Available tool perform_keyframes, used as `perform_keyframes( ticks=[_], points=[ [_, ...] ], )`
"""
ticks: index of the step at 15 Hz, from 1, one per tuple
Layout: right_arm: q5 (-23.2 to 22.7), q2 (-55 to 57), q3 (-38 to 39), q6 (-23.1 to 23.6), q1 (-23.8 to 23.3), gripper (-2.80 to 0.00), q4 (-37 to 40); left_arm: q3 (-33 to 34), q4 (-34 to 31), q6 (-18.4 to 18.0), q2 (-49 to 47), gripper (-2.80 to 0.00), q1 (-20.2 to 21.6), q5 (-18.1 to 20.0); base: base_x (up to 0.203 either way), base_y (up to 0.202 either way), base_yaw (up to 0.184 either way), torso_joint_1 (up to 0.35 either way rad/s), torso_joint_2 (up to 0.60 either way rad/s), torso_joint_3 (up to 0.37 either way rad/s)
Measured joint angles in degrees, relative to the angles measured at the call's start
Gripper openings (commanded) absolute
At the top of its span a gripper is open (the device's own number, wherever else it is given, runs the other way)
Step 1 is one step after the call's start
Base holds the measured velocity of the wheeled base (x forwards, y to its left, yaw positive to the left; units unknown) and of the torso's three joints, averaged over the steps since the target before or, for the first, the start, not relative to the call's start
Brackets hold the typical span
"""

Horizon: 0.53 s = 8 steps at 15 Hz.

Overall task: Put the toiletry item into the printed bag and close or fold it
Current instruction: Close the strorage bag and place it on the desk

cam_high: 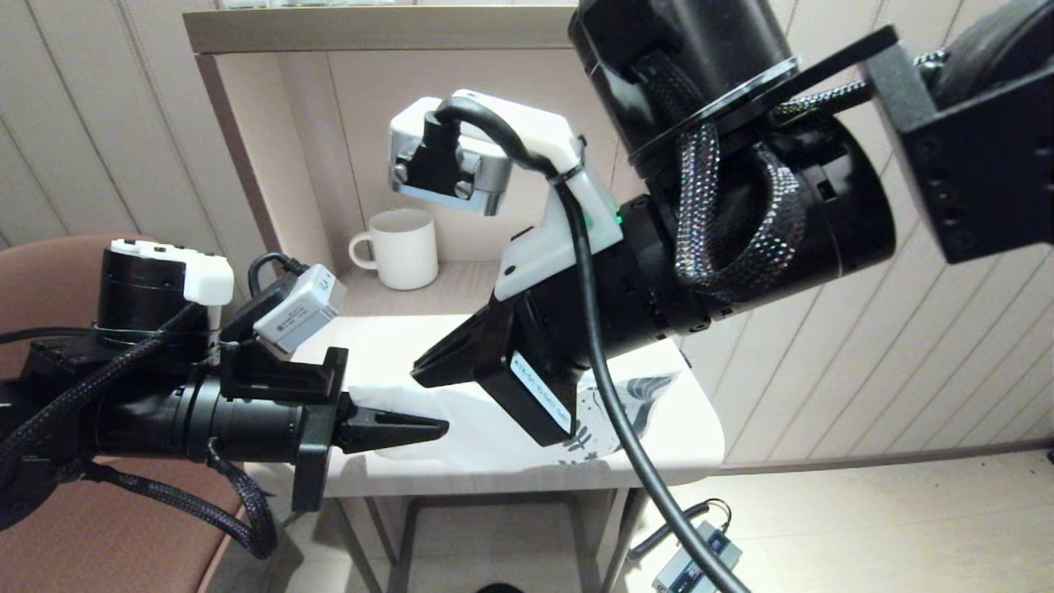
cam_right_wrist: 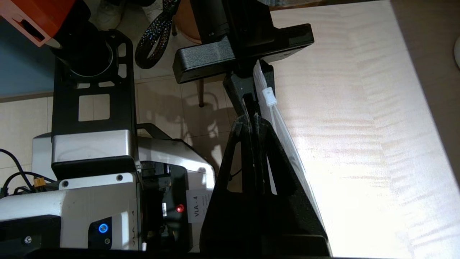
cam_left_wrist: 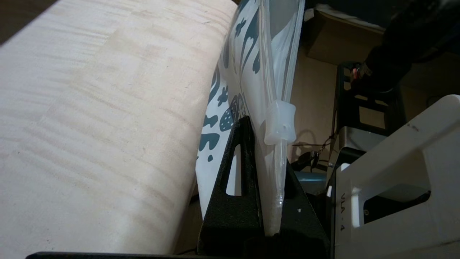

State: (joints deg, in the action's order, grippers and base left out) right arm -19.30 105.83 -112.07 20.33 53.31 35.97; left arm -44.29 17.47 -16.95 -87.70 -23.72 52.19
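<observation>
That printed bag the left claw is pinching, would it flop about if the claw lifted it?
Probably floppy: the printed bag is thin frosted film, pinched flat in the left gripper. Likely light, since it looks flat. Its smooth plastic may slip.

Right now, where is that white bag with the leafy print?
In the head view, the printed bag lies at the small table's front edge, pinched in the left gripper.

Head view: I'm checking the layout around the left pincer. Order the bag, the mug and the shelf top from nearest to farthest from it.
1. Bag: pinched in the left pincer at the table's front edge.
2. Mug: farther back, standing in the alcove behind the table.
3. Shelf top: farthest, up above the mug.

The right pincer also meets the bag.
</observation>
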Motion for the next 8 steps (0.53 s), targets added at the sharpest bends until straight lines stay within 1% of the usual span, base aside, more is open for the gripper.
perform_keyframes(
  ticks=[3,4,8],
  points=[
    [0.05,0.35,0.02,0.04,0.3,-2.8,-0.38,0.1,-0.02,-0.06,0.07,-2.8,0.0,-0.05,0.0,0.0,0.0,0.0,0.0,0.0],
    [0.25,0.42,0.02,-0.02,0.35,0.0,-0.06,0.09,-0.02,-0.06,0.1,-2.8,0.0,-0.02,0.0,0.0,0.0,0.0,0.0,0.0],
    [0.31,0.82,0.05,0.0,0.55,0.0,0.21,0.16,-0.02,-0.08,0.13,-2.8,0.0,-0.02,0.0,0.0,0.0,0.0,0.0,0.0]
  ],
)
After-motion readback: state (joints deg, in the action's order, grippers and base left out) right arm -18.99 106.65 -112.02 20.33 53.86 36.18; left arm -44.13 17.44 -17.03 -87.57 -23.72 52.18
